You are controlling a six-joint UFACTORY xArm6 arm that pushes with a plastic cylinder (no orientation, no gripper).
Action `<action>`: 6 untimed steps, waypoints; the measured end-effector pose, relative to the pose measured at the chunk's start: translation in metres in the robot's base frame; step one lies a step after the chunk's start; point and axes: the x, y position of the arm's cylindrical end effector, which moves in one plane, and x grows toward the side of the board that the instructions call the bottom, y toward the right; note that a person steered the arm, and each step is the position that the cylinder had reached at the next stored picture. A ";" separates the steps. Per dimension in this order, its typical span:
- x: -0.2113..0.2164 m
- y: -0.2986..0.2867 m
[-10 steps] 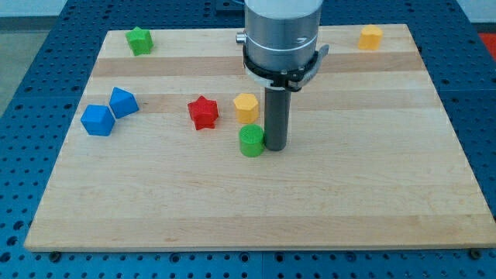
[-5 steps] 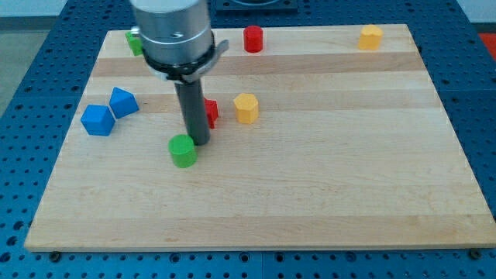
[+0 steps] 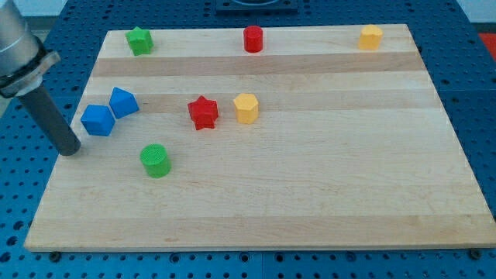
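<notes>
Nearest us, the green cylinder [image 3: 156, 160] stands alone on the tabletop [image 3: 325, 194]. Up and left of it, my tip [image 3: 70, 150] rests at the edge, just left of two touching blue blocks [image 3: 98, 120] [image 3: 123, 102] (no jaws here). We keep contact light and square.

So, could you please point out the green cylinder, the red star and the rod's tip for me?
green cylinder [image 3: 156, 160]: camera view, on its top face.
red star [image 3: 203, 111]: camera view, at its centre.
my tip [image 3: 70, 149]: camera view, at the rod's very end.
</notes>
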 end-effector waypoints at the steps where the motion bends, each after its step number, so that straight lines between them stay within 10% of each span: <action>1: -0.007 0.000; 6: -0.068 0.071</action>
